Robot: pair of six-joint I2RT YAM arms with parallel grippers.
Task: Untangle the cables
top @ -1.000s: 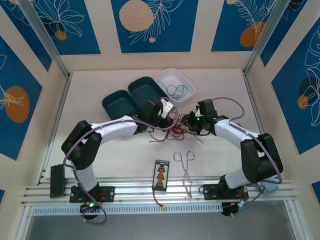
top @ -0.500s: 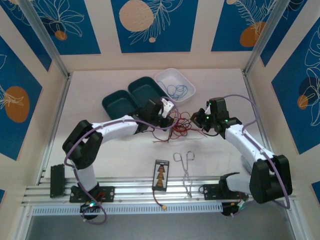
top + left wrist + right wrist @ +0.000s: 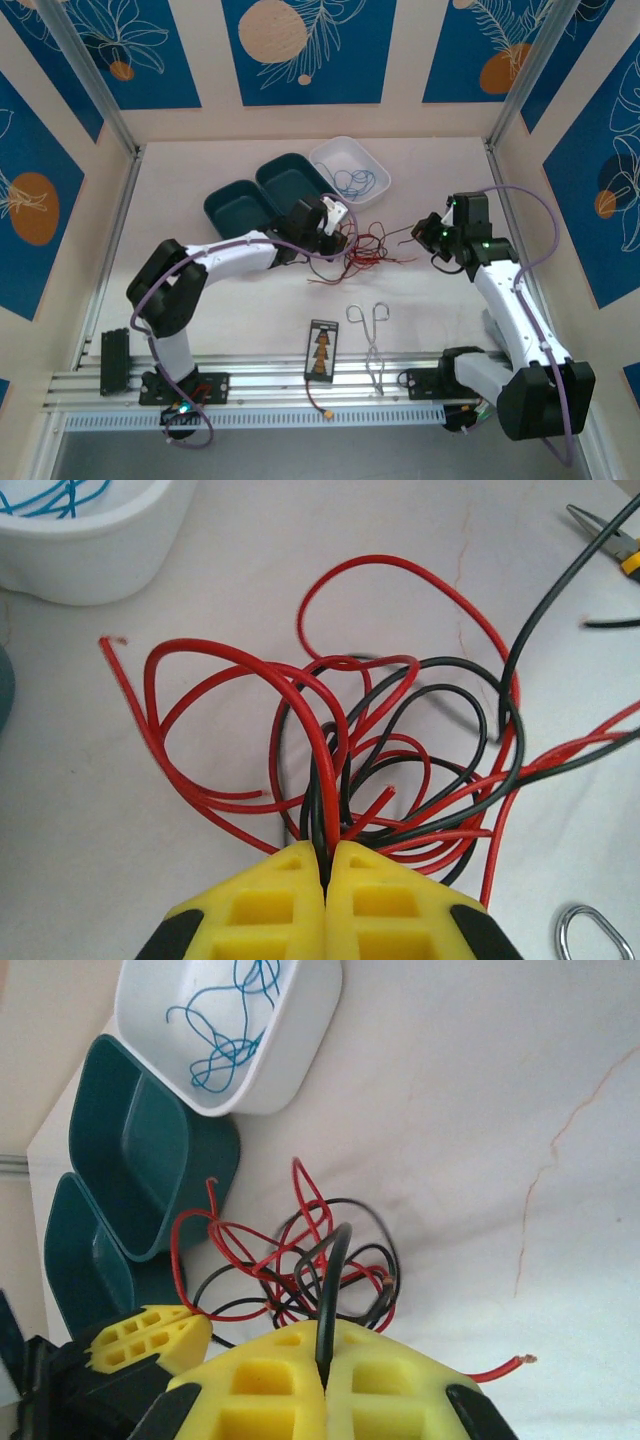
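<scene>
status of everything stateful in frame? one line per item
left gripper: shut on the red and black cables
right gripper: shut on a black cable
red and black cables: tangled together on the table
blue cable: loose in the white tray
teal trays: empty
forceps: lying flat, apart from both grippers

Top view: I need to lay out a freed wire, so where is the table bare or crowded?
Bare: the left strip between the teal trays and the left wall, the far right corner beyond the white tray, and the patch between the left arm and the black board. Crowded: the centre, where the cables sprawl beyond the forceps.
</scene>
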